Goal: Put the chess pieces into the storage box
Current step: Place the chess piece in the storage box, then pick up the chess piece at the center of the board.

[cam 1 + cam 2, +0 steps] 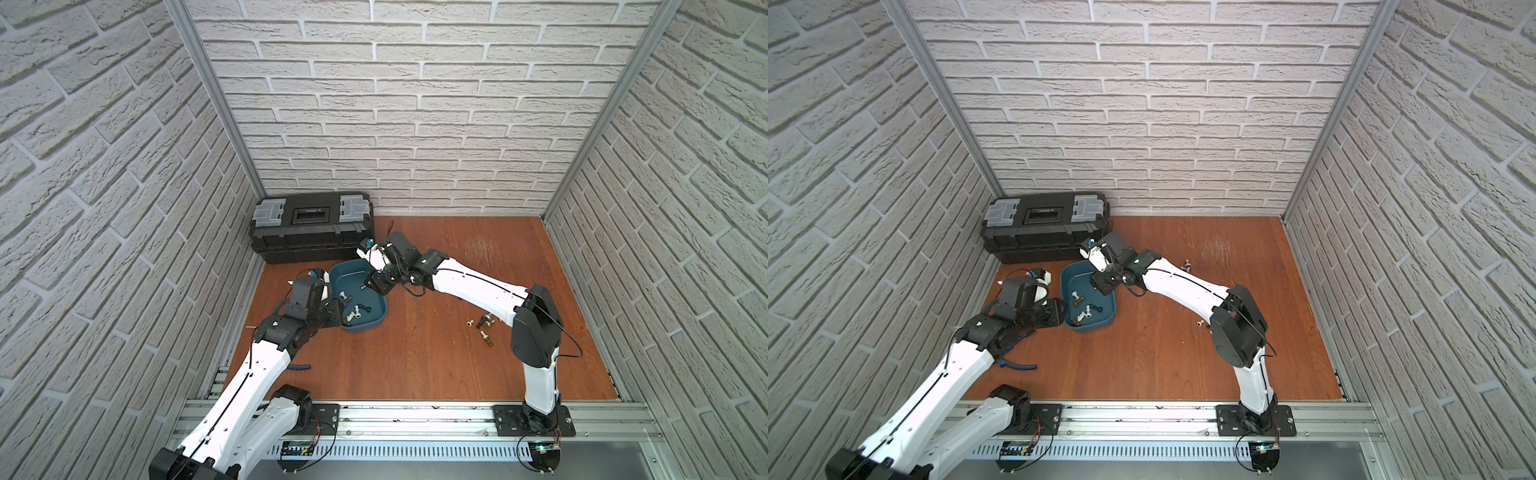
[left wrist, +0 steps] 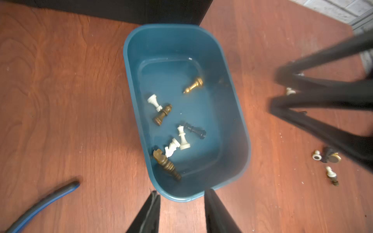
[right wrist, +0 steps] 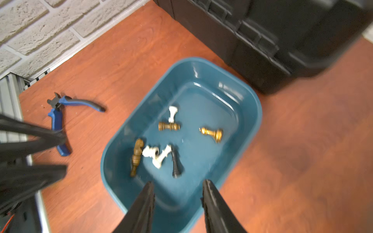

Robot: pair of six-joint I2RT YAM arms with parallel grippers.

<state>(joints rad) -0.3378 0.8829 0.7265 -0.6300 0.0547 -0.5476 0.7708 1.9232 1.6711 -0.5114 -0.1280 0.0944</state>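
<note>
Teal storage box (image 2: 132,84) holds toppled white, brown, black chess pieces (image 2: 182,139); end effectors (image 2: 181,192) (image 3: 177,181) apart.

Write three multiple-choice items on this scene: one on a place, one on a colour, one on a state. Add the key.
1. Relative to the shallow teal plastic storage box, the blue-handled metal pliers lie:
A. inside it
B. outside it, on the brown wooden table
C. across its rim

2. The chess piece lying apart from the others in the box is:
A. gold
B. red
C. green

3. The right gripper is:
A. shut on a chess piece
B. shut on the box rim
C. open and empty

Key:
1. B, the pliers rest on bare wood.
2. A, its body gleams gold.
3. C, the right wrist view shows its fingers apart with nothing between.
</note>
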